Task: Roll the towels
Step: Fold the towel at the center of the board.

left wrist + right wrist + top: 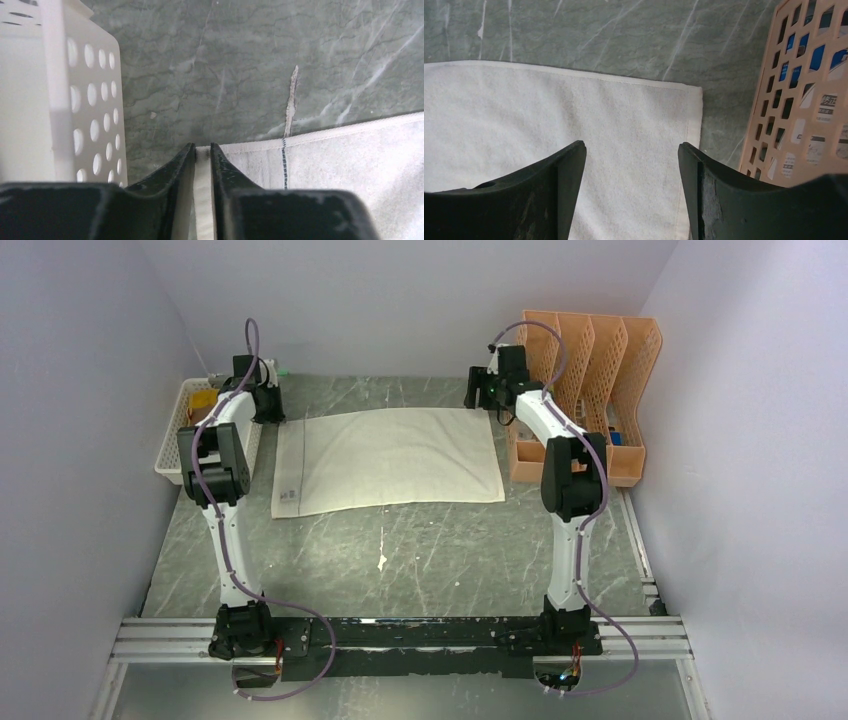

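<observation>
From above, a cream-white terry towel (390, 460) lies spread flat on the grey-green marbled surface (450, 560), towards the back wall. The left jaws sit at its far left corner and the right jaws at its far right corner. A white perforated plastic basket (172, 445) stands just left of the towel and holds a mustard-yellow and brown cloth (200, 402). A peach-orange slotted file rack (600, 360) stands to the right.

In the left wrist view, the left jaws are nearly together, clamped on the towel's (350, 165) pale hemmed corner, with the basket (95, 110) close beside them.

In the right wrist view, the right jaws stand well apart above the towel's (524, 115) corner and grip nothing, with the rack (804, 100) alongside.
</observation>
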Action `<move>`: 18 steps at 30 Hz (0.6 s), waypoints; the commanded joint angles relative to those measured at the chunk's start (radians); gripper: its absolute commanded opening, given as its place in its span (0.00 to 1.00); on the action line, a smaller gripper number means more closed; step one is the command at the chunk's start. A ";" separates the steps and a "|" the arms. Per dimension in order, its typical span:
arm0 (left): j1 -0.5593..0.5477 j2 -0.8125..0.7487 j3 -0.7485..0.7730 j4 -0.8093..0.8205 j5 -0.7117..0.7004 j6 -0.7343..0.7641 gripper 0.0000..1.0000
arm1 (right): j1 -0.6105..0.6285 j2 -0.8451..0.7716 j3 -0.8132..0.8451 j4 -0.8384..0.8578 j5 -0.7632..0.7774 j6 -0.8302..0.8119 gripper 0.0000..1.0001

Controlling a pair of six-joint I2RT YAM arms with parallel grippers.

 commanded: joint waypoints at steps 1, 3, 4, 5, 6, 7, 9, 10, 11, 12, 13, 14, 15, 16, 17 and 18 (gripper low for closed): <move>0.010 0.020 -0.069 0.074 -0.012 0.005 0.19 | -0.006 0.056 0.047 -0.014 0.018 -0.011 0.69; 0.010 0.020 -0.081 0.081 -0.013 0.000 0.07 | -0.006 0.081 0.073 -0.019 0.026 -0.012 0.69; 0.011 0.022 -0.075 0.079 -0.004 -0.002 0.07 | -0.006 0.098 0.090 -0.021 0.031 -0.013 0.69; 0.013 0.024 -0.063 0.076 0.003 -0.006 0.07 | -0.007 0.117 0.112 -0.026 0.040 -0.015 0.70; 0.014 0.022 -0.052 0.075 0.010 -0.012 0.07 | -0.007 0.142 0.136 -0.032 0.052 -0.017 0.70; 0.016 0.017 -0.044 0.076 0.014 -0.017 0.07 | -0.008 0.167 0.167 -0.040 0.063 -0.021 0.71; 0.024 0.005 -0.025 0.081 0.025 -0.025 0.07 | -0.010 0.236 0.247 -0.071 0.093 -0.033 0.72; 0.025 0.002 -0.011 0.078 0.030 -0.027 0.07 | -0.010 0.272 0.298 -0.092 0.112 -0.042 0.72; 0.025 0.000 0.004 0.072 0.033 -0.027 0.07 | -0.011 0.319 0.346 -0.113 0.129 -0.052 0.72; 0.027 0.002 0.019 0.065 0.034 -0.024 0.07 | -0.012 0.346 0.400 -0.129 0.143 -0.059 0.72; 0.027 0.004 0.032 0.059 0.034 -0.019 0.07 | -0.011 0.369 0.431 -0.143 0.159 -0.068 0.71; 0.027 0.007 0.043 0.053 0.033 -0.016 0.07 | -0.011 0.383 0.451 -0.149 0.178 -0.074 0.70; 0.027 0.010 0.052 0.046 0.030 -0.011 0.07 | -0.010 0.388 0.455 -0.145 0.194 -0.080 0.70; 0.029 0.011 0.058 0.042 0.026 -0.006 0.07 | -0.011 0.387 0.448 -0.138 0.211 -0.085 0.69; 0.030 0.013 0.063 0.036 0.021 -0.002 0.07 | -0.011 0.377 0.433 -0.124 0.223 -0.089 0.68; 0.033 0.014 0.067 0.033 0.016 0.001 0.07 | -0.010 0.368 0.410 -0.110 0.237 -0.090 0.66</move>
